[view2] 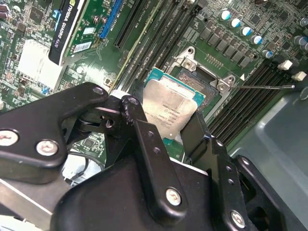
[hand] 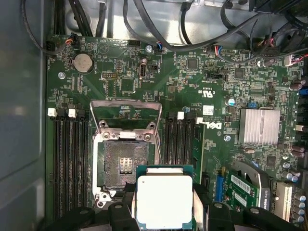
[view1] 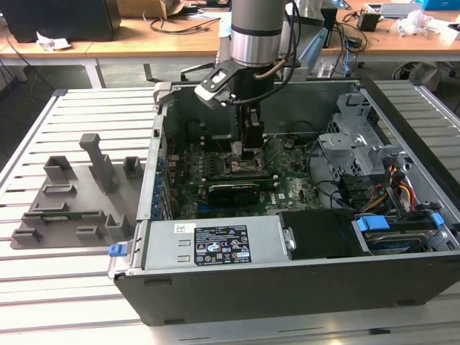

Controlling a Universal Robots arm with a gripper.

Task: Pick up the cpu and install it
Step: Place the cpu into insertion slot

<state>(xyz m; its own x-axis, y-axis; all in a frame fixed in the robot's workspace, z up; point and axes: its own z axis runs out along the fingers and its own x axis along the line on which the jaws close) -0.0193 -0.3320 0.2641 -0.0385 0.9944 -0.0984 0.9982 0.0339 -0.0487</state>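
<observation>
Nearest in the second wrist view, the gripper (view2: 168, 122) is being shown clamped on the cpu (view2: 174, 107), over one edge of the open socket (view2: 199, 79). In the first wrist view, the cpu (hand: 164, 199) is being held off one corner of the socket (hand: 126, 166), uncentred; in the exterior view, the gripper (view1: 249, 149) is being held just above it.

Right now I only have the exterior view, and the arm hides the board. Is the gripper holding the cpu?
Observer: Yes. In the first wrist view the gripper is shut on the cpu, silvery top toward the camera.
Operator: Is the socket ready?
Observer: The socket is empty, with its retention frame swung open.
Operator: Is the cpu seated?
Observer: No. In that view it is off to one side, leaving the socket's contact field uncovered.
</observation>
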